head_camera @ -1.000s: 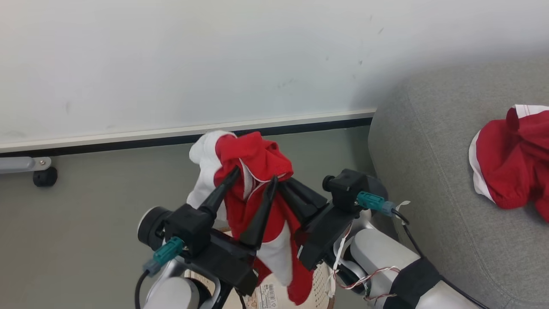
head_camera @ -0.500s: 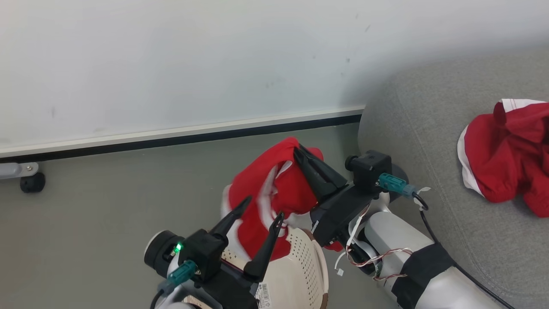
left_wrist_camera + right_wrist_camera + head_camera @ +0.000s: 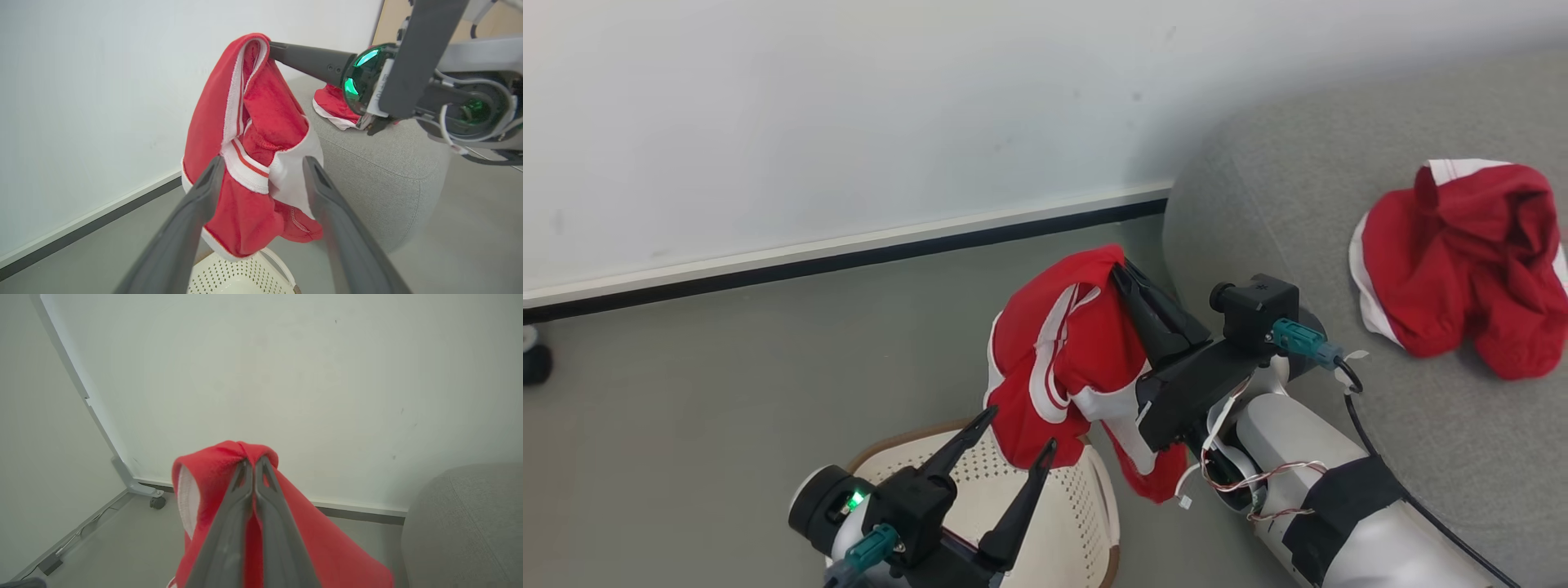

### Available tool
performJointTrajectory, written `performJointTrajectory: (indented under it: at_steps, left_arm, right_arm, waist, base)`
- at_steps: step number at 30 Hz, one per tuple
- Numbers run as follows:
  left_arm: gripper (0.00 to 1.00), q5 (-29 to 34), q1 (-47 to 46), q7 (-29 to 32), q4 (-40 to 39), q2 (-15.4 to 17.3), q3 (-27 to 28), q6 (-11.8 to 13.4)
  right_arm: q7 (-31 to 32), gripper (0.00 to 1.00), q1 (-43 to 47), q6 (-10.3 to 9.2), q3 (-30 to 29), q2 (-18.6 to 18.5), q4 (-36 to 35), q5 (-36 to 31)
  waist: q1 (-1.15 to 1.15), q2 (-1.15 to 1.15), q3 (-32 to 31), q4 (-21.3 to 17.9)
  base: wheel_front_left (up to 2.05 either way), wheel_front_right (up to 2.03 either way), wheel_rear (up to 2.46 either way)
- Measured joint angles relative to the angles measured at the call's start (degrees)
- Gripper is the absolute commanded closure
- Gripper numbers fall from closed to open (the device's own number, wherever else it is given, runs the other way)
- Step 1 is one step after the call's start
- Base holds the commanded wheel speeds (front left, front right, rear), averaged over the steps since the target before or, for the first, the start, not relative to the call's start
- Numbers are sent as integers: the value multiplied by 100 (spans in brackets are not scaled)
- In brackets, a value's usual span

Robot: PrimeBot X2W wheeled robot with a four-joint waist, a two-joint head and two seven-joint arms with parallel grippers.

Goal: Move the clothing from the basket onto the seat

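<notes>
My right gripper [image 3: 1121,276] is shut on the top fold of a red garment with white stripes [image 3: 1058,359], which hangs in the air over the floor, between the basket and the seat. Its fingertips [image 3: 253,460] pinch the red fabric [image 3: 212,473]. The left gripper [image 3: 1023,429] stands open and empty over the cream basket [image 3: 1078,506], just below the hanging garment [image 3: 245,134]. A second red and white garment [image 3: 1454,261] lies crumpled on the grey seat [image 3: 1258,204].
A white wall with a dark baseboard [image 3: 849,257] runs behind the grey floor. A frame leg with a black caster [image 3: 157,502] stands at the wall's left. The seat's rounded corner [image 3: 380,171] is close to the right of the basket [image 3: 237,277].
The right gripper has carried the garment rightward, toward the seat. The left gripper has come away from the fabric and dropped lower over the basket. The head camera has turned right.
</notes>
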Motion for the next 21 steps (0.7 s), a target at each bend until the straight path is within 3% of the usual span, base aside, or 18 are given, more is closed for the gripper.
performJointTrajectory:
  at_steps: [21]
  left_arm:
    - [0, 101, -12, 122, -275, 186, 38, 5]
  right_arm:
    - [-5, 100, 21, -103, -339, -99, -40, -8]
  waist:
    - [0, 0, 292, -1145]
  base:
    - [0, 0, 0]
